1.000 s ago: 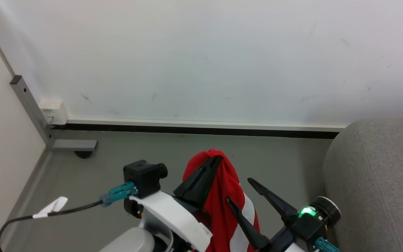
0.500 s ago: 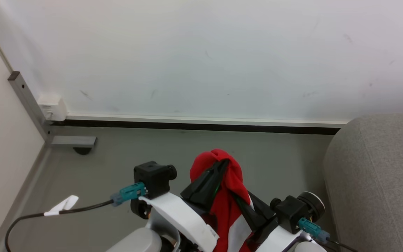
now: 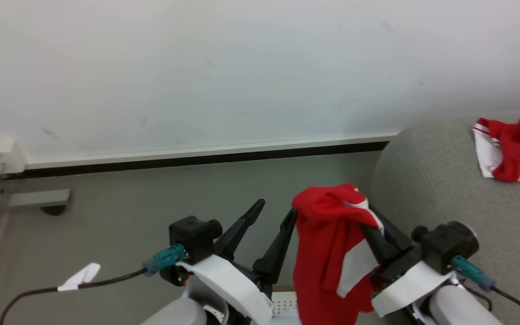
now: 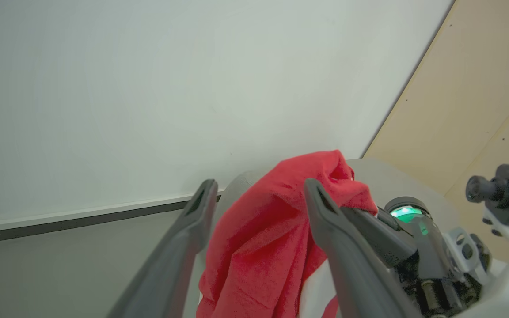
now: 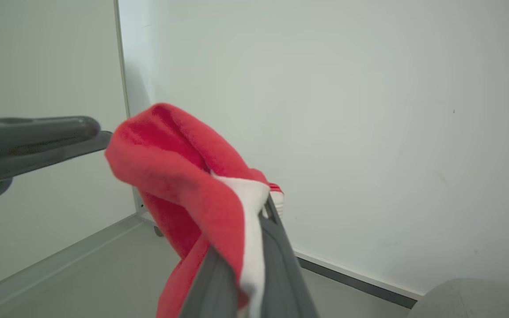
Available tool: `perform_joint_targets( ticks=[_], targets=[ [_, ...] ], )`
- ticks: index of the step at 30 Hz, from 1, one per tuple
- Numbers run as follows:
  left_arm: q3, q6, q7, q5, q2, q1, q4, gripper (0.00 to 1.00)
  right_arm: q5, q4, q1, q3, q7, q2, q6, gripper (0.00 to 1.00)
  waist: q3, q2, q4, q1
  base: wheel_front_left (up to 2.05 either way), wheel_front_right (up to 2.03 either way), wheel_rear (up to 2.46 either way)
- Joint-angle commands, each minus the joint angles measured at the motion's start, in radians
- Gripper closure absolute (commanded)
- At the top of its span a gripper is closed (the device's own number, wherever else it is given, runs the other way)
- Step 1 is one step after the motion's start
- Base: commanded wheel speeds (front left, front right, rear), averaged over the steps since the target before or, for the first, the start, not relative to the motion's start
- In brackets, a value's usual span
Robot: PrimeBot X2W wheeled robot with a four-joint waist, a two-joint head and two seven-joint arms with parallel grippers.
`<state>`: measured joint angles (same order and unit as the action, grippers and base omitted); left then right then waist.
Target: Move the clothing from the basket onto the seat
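Low in the head view, near six o'clock, the left claw (image 3: pixel 276 208) stands wide open and empty, fingers pointing to one o'clock. Just beside it, toward three o'clock, the red and white clothing (image 3: pixel 327 253) hangs above the grey floor (image 3: pixel 129 212), pinched in the closed right claw (image 3: pixel 374 237). The grey seat (image 3: pixel 422 180) lies at four o'clock, another red and white garment (image 3: pixel 513 149) resting on it at two o'clock.

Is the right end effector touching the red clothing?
Touching. The right wrist view shows the right end effector closed, with the clothing pinched between its two fingers and draped over them.
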<state>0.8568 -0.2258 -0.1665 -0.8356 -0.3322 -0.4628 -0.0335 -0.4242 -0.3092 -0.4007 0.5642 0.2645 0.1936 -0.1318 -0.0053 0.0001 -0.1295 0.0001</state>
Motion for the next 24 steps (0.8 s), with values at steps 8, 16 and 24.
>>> perform_joint_targets(
  ticks=[8,16,24],
  targets=[
    [0.015,0.018,-0.043,0.023,0.025,0.014,0.045,0.00,-0.024,0.109,0.020,-0.097,-0.016,0.092,0.002,1.00,0.031,-0.0001,-0.164,-0.0001,0.00,0.00,0.00],
    [0.042,0.039,-0.068,0.058,0.049,0.010,0.083,0.00,-0.055,0.244,0.059,-0.220,-0.069,0.168,0.002,1.00,0.042,-0.0001,-0.240,-0.0001,0.00,0.00,0.00],
    [0.066,0.053,-0.064,0.082,0.075,-0.042,0.109,0.00,-0.084,0.321,0.070,-0.357,-0.124,0.199,0.002,1.00,0.086,-0.0001,-0.241,-0.0001,0.00,0.00,0.00]
  ],
)
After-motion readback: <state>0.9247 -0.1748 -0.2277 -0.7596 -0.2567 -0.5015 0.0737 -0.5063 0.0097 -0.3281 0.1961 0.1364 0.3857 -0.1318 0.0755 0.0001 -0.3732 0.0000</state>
